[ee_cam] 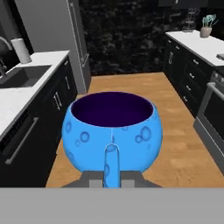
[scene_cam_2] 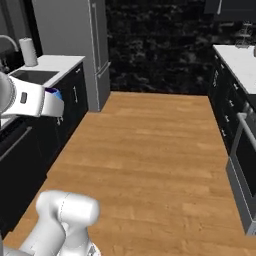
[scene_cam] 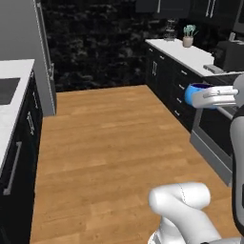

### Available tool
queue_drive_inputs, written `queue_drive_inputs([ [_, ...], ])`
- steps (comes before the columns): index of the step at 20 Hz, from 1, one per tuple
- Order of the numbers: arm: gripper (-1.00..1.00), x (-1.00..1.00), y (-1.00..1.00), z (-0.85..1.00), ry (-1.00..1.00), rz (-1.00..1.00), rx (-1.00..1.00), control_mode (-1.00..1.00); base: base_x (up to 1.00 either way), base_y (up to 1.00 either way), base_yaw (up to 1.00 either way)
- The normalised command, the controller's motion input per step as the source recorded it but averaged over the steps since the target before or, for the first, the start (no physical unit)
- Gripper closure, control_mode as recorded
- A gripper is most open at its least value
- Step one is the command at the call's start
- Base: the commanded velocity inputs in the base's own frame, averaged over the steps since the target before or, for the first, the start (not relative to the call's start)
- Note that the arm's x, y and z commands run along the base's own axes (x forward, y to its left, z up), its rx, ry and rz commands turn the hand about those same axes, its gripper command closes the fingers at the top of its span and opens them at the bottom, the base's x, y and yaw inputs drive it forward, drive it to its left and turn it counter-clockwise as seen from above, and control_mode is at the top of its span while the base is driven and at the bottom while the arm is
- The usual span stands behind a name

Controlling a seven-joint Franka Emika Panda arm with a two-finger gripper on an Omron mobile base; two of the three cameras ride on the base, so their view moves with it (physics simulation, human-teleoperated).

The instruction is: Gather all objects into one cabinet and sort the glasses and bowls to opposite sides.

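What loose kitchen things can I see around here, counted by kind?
Blue mugs: 1, the blue mug held in the robot's hand
Utensil pots: 1, the beige pot on the far counter
Wire stands: 1, the wire stand beside it
Paper towel rolls: 1, the paper towel roll by the sink
Total: 4

Home kitchen. Wood plank floor point(scene_cam_2: 150, 150) runs between two rows of black base cabinets point(ee_cam: 43, 127) topped with white counter point(scene_cam_2: 50, 62). Sink point(ee_cam: 22, 74) left of the jaws, oven point(ee_cam: 212, 113) to their right, tall grey fridge point(scene_cam_2: 90, 50) beyond, utensil pot point(scene_cam: 188, 40) far off.
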Motion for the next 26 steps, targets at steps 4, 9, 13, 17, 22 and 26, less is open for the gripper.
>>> queue_drive_inputs([
  [4, 1.00, 0.00, 0.00, 0.00, 0.00, 0.00, 0.00, 1.00, 1.00, 0.20, -0.23],
  [9, 1.00, 0.00, 0.00, 0.00, 0.00, 0.00, 0.00, 1.00, 1.00, 0.24, -0.21],
  [13, 1.00, 0.00, 0.00, 0.00, 0.00, 0.00, 0.00, 1.00, 1.00, 0.30, -0.07],
  [17, 1.00, 0.00, 0.00, 0.00, 0.00, 0.00, 0.00, 1.00, 1.00, 0.31, 0.00],
  [22, 1.00, 0.00, 0.00, 0.00, 0.00, 0.00, 0.00, 1.00, 1.00, 0.29, 0.00],
  [26, 1.00, 0.00, 0.00, 0.00, 0.00, 0.00, 0.00, 1.00, 1.00, 0.32, 0.00],
])
